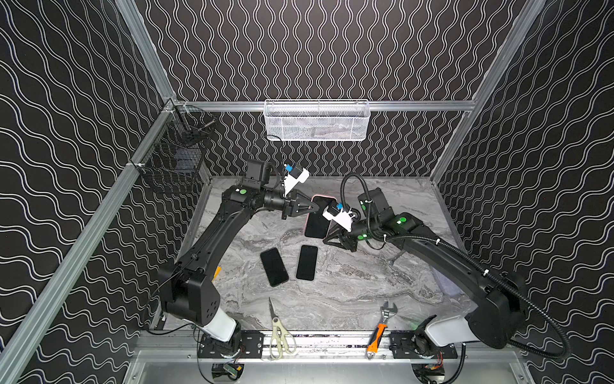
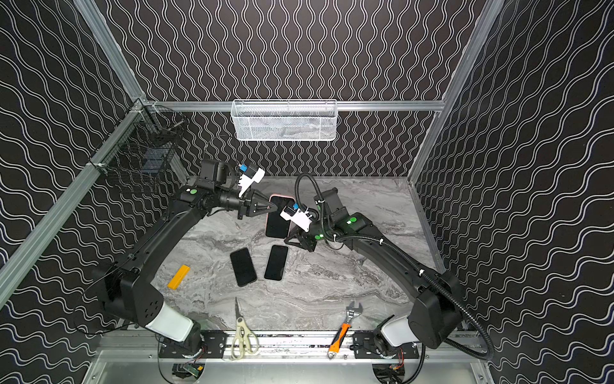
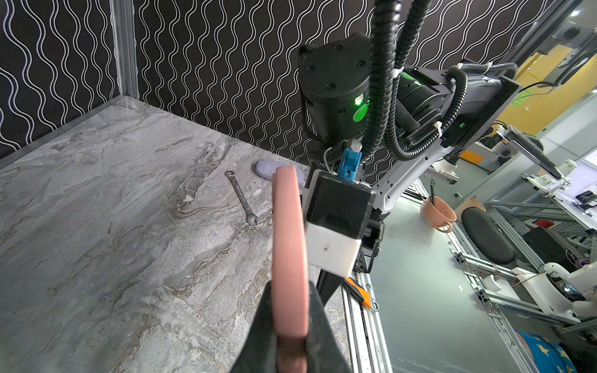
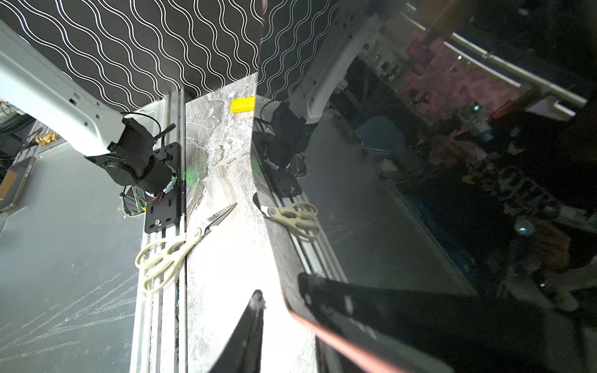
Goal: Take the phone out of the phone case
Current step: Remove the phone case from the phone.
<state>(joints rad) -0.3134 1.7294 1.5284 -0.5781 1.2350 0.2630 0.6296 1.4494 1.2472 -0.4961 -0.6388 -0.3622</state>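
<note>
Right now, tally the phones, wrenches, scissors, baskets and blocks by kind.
Phones: 3
Wrenches: 2
Scissors: 1
Baskets: 2
Block: 1
Total: 9

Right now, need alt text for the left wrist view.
The left gripper has its jaws shut on a pink phone case, seen edge-on over the marble table. The right arm's wrist camera sits close beside the case. A wrench lies on the table beyond.
</note>
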